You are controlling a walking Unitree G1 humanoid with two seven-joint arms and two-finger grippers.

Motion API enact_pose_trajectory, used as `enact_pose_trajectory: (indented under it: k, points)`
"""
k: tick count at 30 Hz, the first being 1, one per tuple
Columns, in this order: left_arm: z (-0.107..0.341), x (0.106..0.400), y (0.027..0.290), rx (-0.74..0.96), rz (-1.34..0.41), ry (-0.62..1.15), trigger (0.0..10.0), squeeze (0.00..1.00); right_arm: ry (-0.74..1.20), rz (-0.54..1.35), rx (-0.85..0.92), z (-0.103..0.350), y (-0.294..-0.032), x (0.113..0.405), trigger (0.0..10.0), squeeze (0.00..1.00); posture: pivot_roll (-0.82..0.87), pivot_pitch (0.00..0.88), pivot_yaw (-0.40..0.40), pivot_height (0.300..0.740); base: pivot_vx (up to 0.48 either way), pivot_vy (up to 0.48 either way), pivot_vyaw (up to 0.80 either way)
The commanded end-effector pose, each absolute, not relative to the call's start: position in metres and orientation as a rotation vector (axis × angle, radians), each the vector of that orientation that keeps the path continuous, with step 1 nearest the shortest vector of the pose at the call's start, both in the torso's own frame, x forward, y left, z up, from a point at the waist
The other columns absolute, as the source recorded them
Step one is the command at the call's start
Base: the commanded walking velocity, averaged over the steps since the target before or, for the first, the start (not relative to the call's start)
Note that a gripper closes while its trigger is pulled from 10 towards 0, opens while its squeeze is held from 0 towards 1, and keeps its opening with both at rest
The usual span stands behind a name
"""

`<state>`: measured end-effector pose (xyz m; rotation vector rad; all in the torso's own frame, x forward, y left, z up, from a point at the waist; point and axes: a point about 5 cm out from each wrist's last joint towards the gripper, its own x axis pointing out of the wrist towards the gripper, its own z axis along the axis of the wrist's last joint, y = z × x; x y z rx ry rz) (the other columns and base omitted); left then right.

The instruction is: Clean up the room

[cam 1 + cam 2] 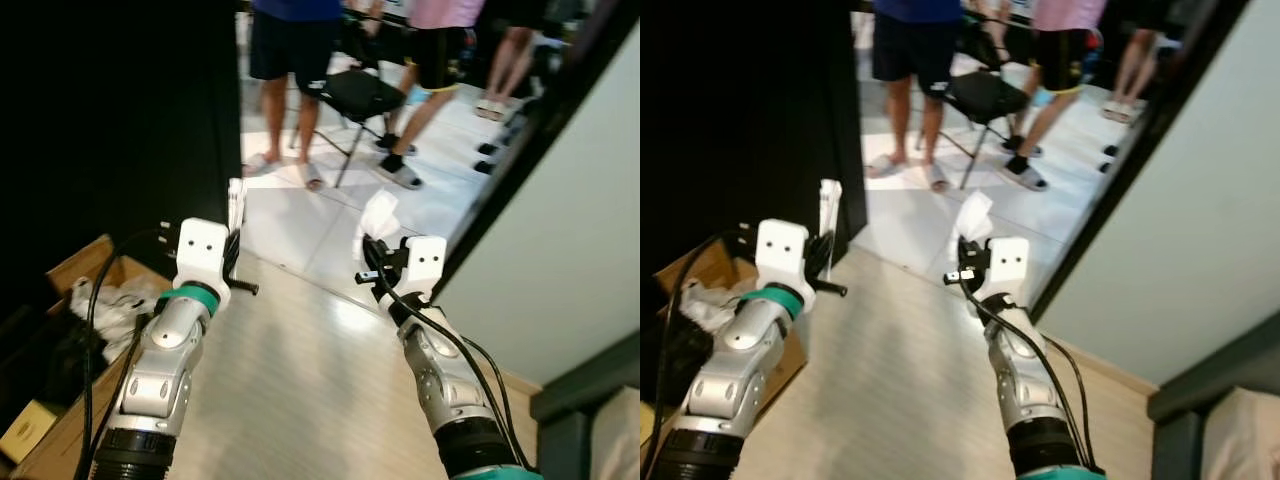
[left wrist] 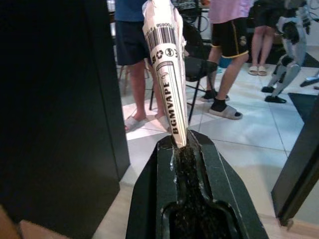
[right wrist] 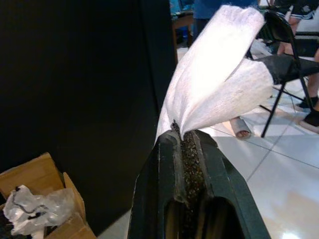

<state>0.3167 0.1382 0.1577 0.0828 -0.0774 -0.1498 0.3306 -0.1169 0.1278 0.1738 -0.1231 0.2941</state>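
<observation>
My left gripper (image 1: 232, 232) is shut on a flat white wrapper (image 2: 168, 64) printed with a barcode and the word BGMVAPE; the wrapper (image 1: 236, 203) sticks up from the fingers. My right gripper (image 1: 373, 255) is shut on a crumpled white tissue (image 3: 219, 84), which fans out above the fingertips (image 1: 379, 216). Both arms are held out over the pale wooden floor (image 1: 300, 380). An open cardboard box (image 1: 80, 275) with crumpled plastic and dark items stands on the floor to my left, below and left of the left gripper.
A black door stands open at the left. A light wall with a dark frame (image 1: 560, 230) runs along the right. Ahead, on white tiles, stand people's legs (image 1: 290, 110), a black folding chair (image 1: 355, 95) and several shoes (image 1: 490, 150).
</observation>
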Motion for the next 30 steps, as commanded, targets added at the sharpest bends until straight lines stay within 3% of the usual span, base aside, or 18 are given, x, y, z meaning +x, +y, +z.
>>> enact_pose_trajectory:
  k: [1, 9, 16, 30]
  points:
    - [0.154, 0.316, 0.132, 0.084, -0.174, -0.059, 10.0, 0.00, -0.122, 0.272, 0.171, 0.126, -0.123, 0.329, 10.0, 0.00, 0.10, 0.000, -0.047, 0.740, 0.000, 0.000, 0.77]
    - [0.146, 0.315, 0.130, 0.115, -0.201, -0.037, 10.0, 0.00, -0.109, 0.228, 0.177, 0.121, -0.131, 0.329, 10.0, 0.00, 0.08, 0.000, -0.019, 0.740, 0.000, 0.000, 0.77]
    - [0.147, 0.322, 0.120, 0.149, -0.286, -0.022, 10.0, 0.00, -0.074, 0.118, 0.247, 0.103, -0.143, 0.320, 10.0, 0.00, 0.05, 0.000, 0.052, 0.740, 0.000, 0.000, 0.77]
    - [0.156, 0.327, 0.116, 0.117, -0.275, -0.055, 10.0, 0.00, -0.059, 0.139, 0.232, 0.102, -0.140, 0.322, 10.0, 0.00, 0.07, 0.000, 0.018, 0.740, 0.000, 0.000, 0.77]
